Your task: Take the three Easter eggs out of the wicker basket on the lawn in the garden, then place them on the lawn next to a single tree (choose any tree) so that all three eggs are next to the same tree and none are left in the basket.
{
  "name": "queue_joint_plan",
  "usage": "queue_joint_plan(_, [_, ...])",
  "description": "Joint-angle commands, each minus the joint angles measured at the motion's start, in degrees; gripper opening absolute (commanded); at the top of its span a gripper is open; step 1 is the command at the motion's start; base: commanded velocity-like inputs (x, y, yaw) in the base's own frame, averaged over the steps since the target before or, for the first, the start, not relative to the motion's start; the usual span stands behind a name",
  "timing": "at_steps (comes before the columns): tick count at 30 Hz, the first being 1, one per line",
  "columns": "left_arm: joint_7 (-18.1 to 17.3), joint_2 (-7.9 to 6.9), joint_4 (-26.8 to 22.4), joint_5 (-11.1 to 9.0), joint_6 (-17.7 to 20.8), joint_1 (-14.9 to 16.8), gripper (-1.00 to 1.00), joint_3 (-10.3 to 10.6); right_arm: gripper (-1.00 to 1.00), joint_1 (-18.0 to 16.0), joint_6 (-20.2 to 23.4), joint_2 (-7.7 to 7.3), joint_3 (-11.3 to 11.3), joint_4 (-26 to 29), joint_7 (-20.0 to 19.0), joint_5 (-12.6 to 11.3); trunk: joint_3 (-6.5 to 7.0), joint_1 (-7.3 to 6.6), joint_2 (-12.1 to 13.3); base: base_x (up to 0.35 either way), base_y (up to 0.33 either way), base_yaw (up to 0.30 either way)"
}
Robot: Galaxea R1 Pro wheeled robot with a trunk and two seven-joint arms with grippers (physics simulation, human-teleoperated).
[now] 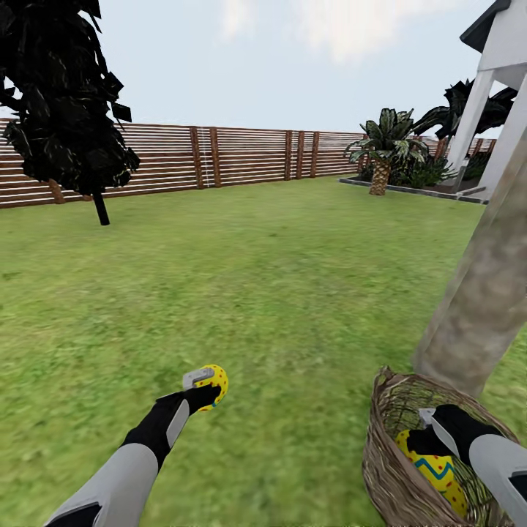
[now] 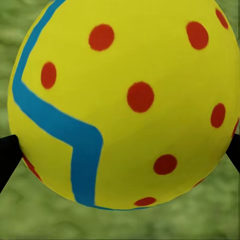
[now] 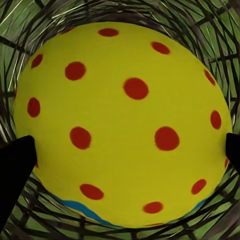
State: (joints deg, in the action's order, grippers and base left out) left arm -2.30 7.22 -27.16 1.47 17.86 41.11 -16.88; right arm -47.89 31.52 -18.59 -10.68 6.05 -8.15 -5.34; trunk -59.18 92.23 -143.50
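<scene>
My left gripper [image 1: 206, 389] is shut on a yellow Easter egg [image 1: 217, 379] with red dots and a blue zigzag band [image 2: 125, 100], held a little above the lawn [image 1: 278, 293]. Black fingertips [image 2: 7, 156] press its sides. The brown wicker basket [image 1: 382, 457] stands on the grass at the foot of the thick grey-brown tree [image 1: 483, 307]. My right gripper [image 1: 422, 439] reaches down inside the basket, closed on a second dotted egg [image 1: 439, 472], which is large in the right wrist view [image 3: 125, 125] with fingertips [image 3: 17, 165] at both sides.
A brown slatted fence [image 1: 241, 157] runs along the back. A dark narrow tree [image 1: 66, 110] stands far left, a palm-like plant [image 1: 384, 150] and the white house [image 1: 498, 95] far right. Open grass spreads ahead and to the left.
</scene>
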Motion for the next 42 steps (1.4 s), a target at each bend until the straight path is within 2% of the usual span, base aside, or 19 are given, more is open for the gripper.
queue_joint_plan(1, [-0.24,0.08,-0.1,0.21,0.4,0.02,-1.0,-0.44,-1.0,-0.01,0.3,-0.04,-0.49,0.11,-0.11,-0.55,0.17,-0.04,-0.01,0.0,0.0,0.0])
queue_joint_plan(21, [-0.05,0.08,0.94,0.28,0.34,0.02,-1.0,-0.44,-1.0,-0.01,0.56,-0.15,-0.49,0.11,-0.11,-0.63,4.6,-0.55,0.26,0.0,0.0,0.0])
queue_joint_plan(27, [-0.07,0.08,0.97,0.28,0.34,0.02,-1.0,-0.44,-1.0,-0.01,0.63,-0.63,-0.4,0.09,-0.11,-0.63,5.67,-1.87,2.66,0.0,0.0,0.0])
queue_joint_plan(42, [-0.16,0.09,1.61,0.28,0.34,0.02,-1.0,-0.42,-1.0,-0.01,0.65,-0.57,-0.46,-0.77,-0.17,-0.63,8.37,-5.17,8.68,0.0,0.0,0.0])
